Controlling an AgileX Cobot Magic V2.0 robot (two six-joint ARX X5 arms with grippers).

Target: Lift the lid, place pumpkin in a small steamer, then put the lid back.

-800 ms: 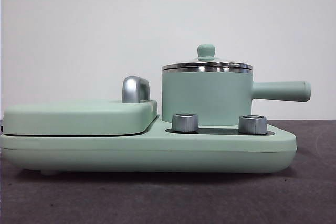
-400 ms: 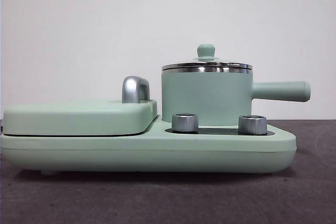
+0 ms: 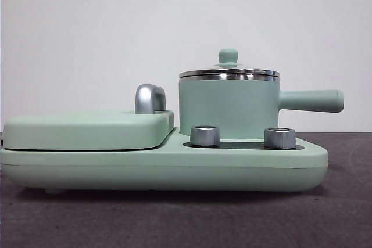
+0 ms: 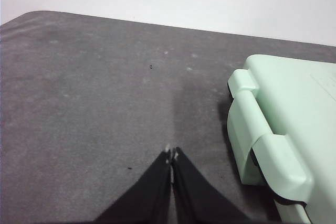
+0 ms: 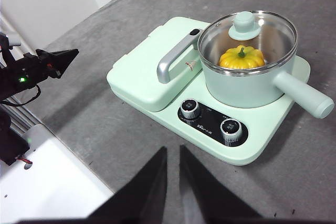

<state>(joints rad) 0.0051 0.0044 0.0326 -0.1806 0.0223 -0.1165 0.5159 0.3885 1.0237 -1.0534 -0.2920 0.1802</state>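
Two arms are drawn back from the mint-green cooker base (image 5: 173, 85), and nothing is held by either. The glossy yellow-orange ribbed pumpkin (image 5: 241, 57) with its green stem is seen through the small round glass lid (image 5: 247, 38), resting inside the mint-green cylindrical steamer (image 3: 228, 107). The lid, steel-rimmed and topped by a mint-green knob, is seated squarely on the steamer's steel rim, so the task is judged complete. The steamer is carried at the right end of the base, behind two steel dials (image 5: 190, 109), with its long straight handle pointed out past that end, probably to keep it clear of the controls. The large flat mint-green cover (image 3: 87, 129) with its chrome handle is left shut over the base's left part.

The left gripper (image 4: 171, 155) is held low over bare grey tabletop (image 4: 94, 103) just beside the cooker's hinged edge, its jaws pressed together. The right gripper (image 5: 171, 153) is kept high and well apart from the front edge of the base, its jaws parted only by a narrow slit.
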